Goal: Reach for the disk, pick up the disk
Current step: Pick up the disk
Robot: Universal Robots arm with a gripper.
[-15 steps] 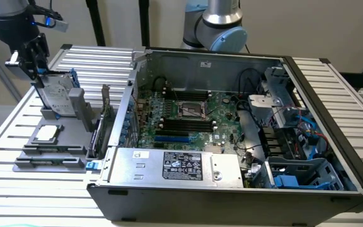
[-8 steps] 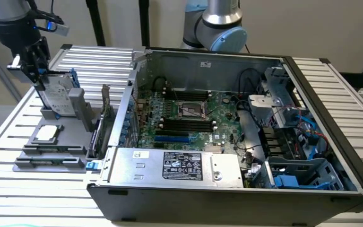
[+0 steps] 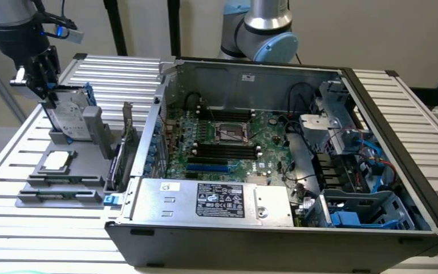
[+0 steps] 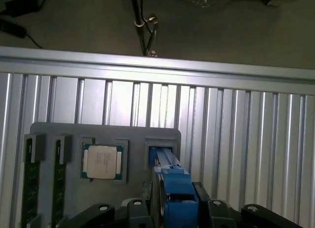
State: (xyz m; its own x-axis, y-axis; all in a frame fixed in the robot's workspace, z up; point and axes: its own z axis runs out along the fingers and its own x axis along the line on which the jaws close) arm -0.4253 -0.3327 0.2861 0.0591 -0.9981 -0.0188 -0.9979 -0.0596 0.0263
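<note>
Blue-framed, silver-gray, the disk (image 3: 73, 117) stands on edge in the gray holder (image 3: 67, 180) on the slatted surface (image 3: 21, 228). Its long axis is nearly upright, directly below the gripper (image 3: 48, 98), which is clamped on its top edge.

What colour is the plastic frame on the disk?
Blue; the frame on the disk shows best in the wrist view.

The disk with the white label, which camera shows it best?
The exterior view. There the disk stands on edge in a gray tray, its labelled face and blue frame showing, with the gripper at its top. The wrist view looks down its edge: blue frame, no label.
</note>
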